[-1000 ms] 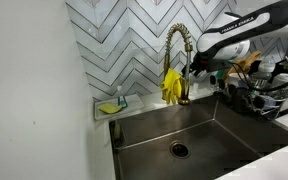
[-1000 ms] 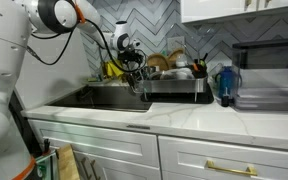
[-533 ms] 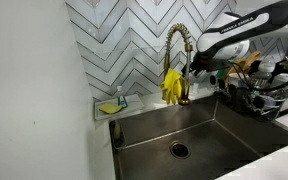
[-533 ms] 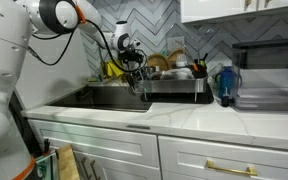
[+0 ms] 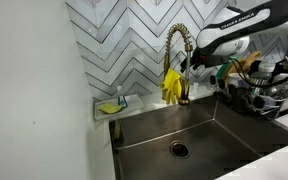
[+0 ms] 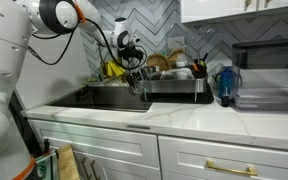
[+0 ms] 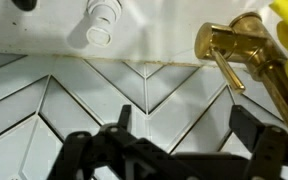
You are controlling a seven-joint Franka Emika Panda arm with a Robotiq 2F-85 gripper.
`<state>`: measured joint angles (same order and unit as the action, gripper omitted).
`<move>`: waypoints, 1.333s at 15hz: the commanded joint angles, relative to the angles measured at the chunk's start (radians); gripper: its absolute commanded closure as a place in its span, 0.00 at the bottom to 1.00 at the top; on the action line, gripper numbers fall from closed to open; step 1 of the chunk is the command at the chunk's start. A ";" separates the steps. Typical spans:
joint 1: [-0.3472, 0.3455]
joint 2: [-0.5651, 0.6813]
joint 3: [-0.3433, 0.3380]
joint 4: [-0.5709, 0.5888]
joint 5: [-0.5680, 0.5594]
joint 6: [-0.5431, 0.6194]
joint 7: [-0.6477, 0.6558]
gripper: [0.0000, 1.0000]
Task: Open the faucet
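Note:
The brass-gold gooseneck faucet (image 5: 178, 55) with a coiled spring neck stands behind the steel sink (image 5: 184, 130) against the chevron tile wall. My gripper (image 5: 199, 68) hovers just beside the faucet's stem, well above the lever. In the wrist view the faucet's base and slim lever (image 7: 224, 55) show at the upper right. The gripper's two black fingers (image 7: 184, 130) are spread wide and hold nothing, with only tile between them. In an exterior view the gripper (image 6: 132, 68) sits over the sink's back edge.
Yellow rubber gloves (image 5: 171, 86) hang next to the faucet. A dish rack (image 5: 259, 90) full of dishes stands beside the sink. A small tray with a yellow sponge (image 5: 111, 105) sits on the ledge. A blue bottle (image 6: 224, 85) stands on the counter.
The arm has risen slightly; the gripper stays beside the faucet, still open.

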<state>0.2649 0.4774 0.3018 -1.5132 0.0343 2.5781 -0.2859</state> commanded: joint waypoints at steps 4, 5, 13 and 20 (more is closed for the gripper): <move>0.001 0.019 0.032 0.018 0.024 -0.076 -0.010 0.00; 0.003 0.019 0.030 0.018 0.021 -0.084 -0.007 0.00; 0.027 0.027 -0.014 0.018 -0.050 -0.091 0.012 0.00; 0.040 0.022 -0.035 0.012 -0.091 -0.092 0.024 0.00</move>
<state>0.2848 0.4940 0.2952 -1.5121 -0.0143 2.5022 -0.2858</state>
